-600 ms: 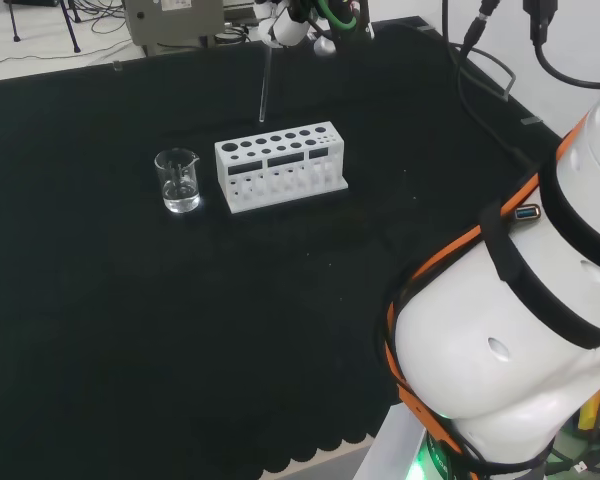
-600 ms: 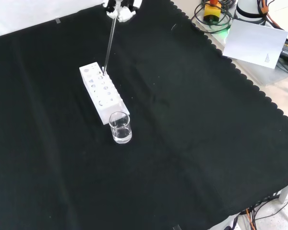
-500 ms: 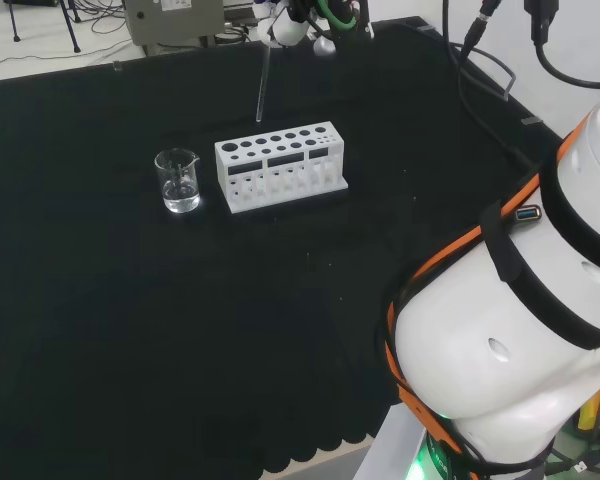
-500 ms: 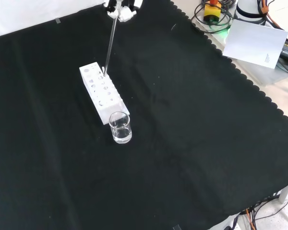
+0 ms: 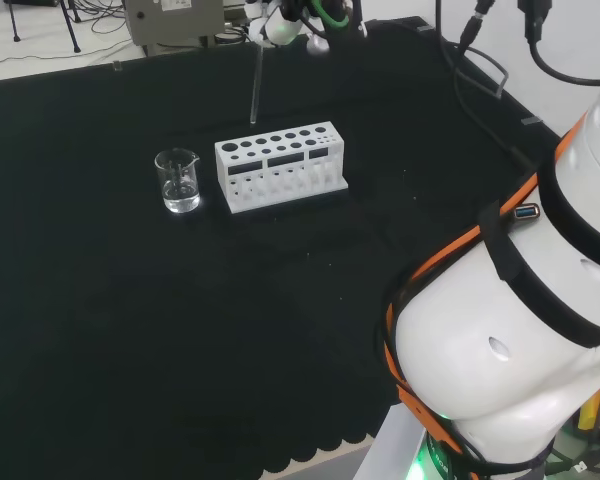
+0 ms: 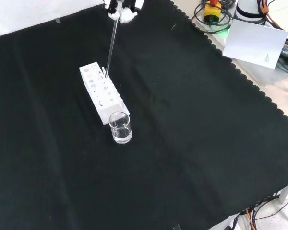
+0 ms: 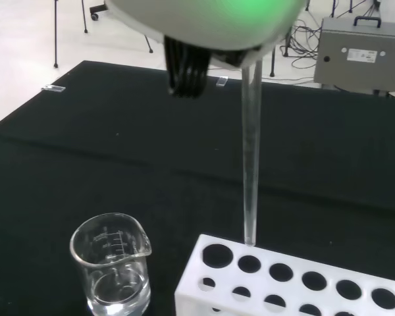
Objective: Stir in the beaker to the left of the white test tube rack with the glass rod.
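A clear glass beaker [image 5: 178, 180] with a little water stands on the black cloth, just left of the white test tube rack [image 5: 280, 165] in the head view. At the far edge of the cloth the hand [image 5: 270, 20] is shut on the top of a glass rod [image 5: 256, 85], which hangs almost upright. The rod's tip hovers just above the rack's left end. In the front view the rod [image 6: 111, 48] slants down from the hand [image 6: 121, 8] to the rack's [image 6: 103, 93] far end, with the beaker [image 6: 120, 128] at its near end. The wrist view shows the rod [image 7: 251, 151] above the second hole of the rack's back row, beside the beaker [image 7: 112, 266].
The arm's big white links [image 5: 520, 330] with orange cable stand at the head view's right. Black cables [image 5: 480, 70] hang in front of the cloth's far right. A grey box [image 7: 362, 56] sits beyond the bench. A sheet of paper [image 6: 257, 40] lies off the cloth's scalloped edge.
The hand and rod have shifted a little to the left in the head view, toward the rack's beaker end. Beaker and rack have not moved.
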Controlling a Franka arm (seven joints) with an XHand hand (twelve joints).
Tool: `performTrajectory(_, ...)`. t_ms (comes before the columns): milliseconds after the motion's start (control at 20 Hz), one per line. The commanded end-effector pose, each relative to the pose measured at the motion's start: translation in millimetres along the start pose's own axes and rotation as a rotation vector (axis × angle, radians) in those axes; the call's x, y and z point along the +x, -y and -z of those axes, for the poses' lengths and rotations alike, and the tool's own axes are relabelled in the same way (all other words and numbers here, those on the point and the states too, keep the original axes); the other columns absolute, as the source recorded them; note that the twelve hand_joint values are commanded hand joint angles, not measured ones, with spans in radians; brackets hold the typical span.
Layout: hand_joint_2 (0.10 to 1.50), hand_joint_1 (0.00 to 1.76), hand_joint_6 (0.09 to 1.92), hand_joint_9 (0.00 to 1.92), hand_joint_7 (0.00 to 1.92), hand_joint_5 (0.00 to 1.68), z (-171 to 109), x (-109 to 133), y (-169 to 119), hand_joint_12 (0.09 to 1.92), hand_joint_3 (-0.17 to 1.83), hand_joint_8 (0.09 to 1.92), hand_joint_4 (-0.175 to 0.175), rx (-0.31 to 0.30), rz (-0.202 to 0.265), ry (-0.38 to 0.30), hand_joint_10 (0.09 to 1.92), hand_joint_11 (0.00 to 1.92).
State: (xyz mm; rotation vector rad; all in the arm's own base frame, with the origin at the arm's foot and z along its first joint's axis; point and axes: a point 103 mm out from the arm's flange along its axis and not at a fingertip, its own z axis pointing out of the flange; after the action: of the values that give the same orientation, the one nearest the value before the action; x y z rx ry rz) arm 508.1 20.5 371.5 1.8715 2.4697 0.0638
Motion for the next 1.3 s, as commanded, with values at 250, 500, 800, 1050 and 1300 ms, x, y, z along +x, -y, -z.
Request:
performTrajectory(250, 0.6, 1.2, 0.95, 1.82, 1.45, 1.17, -4, 51, -35, 1.03, 0.87, 1.26, -0.175, 0.016, 0.127, -0.033, 0.99, 1.82)
performTrajectory(500, 0.6, 1.2, 0.95, 1.82, 1.45, 1.17, -9, 74, -47, 1.03, 0.87, 1.26, -0.175, 0.017, 0.198, -0.06, 0.99, 1.82)
performTrajectory(800, 0.6, 1.2, 0.95, 1.82, 1.45, 1.17, -12, 92, -53, 1.03, 0.87, 1.25, -0.175, 0.022, 0.262, -0.071, 0.99, 1.82)
performTrajectory(1050, 0.6, 1.2, 0.95, 1.83, 1.45, 1.17, -20, 97, -57, 1.03, 0.87, 1.25, -0.175, 0.035, 0.29, -0.072, 0.99, 1.82)
performTrajectory(1300, 0.6, 1.2, 0.94, 1.83, 1.45, 1.17, -31, 91, -64, 1.03, 0.87, 1.25, -0.175, 0.05, 0.297, -0.08, 0.99, 1.82)
